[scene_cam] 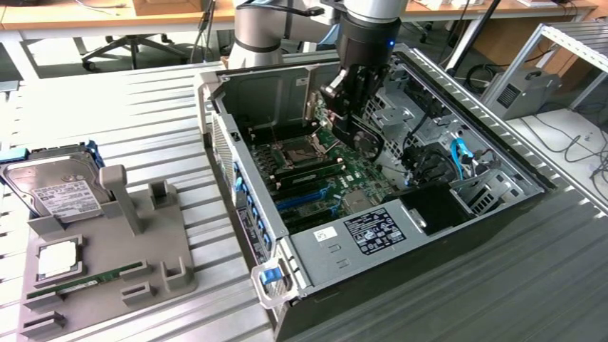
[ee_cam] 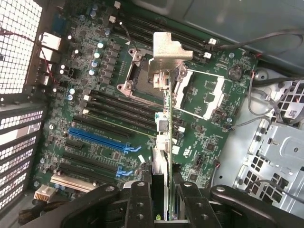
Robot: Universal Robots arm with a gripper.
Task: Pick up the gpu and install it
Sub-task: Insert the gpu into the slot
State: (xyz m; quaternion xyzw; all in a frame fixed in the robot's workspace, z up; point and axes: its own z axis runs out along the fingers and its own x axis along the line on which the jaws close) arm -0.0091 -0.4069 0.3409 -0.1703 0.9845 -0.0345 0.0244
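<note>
My gripper (scene_cam: 354, 107) hangs inside the open computer case (scene_cam: 314, 249), shut on the gpu (scene_cam: 361, 139). The card is a thin dark board that tilts down from the fingers toward the green motherboard (scene_cam: 328, 182). In the wrist view the gpu (ee_cam: 164, 128) shows edge-on between my gripper's (ee_cam: 162, 183) two black fingers (ee_cam: 140, 197). Its silver end bracket (ee_cam: 166, 52) points away from me, over the processor socket (ee_cam: 142, 78). The card is held above the board, apart from the blue slot (ee_cam: 99, 140) and the black slots beside it.
A grey parts tray (scene_cam: 161, 242) lies at the exterior view's left with a silver hard drive (scene_cam: 62, 196), a processor chip (scene_cam: 59, 258) and a green RAM stick (scene_cam: 85, 283). Drive cages and cables (scene_cam: 456, 160) crowd the case's far side. A perforated case wall (ee_cam: 19, 47) borders the board.
</note>
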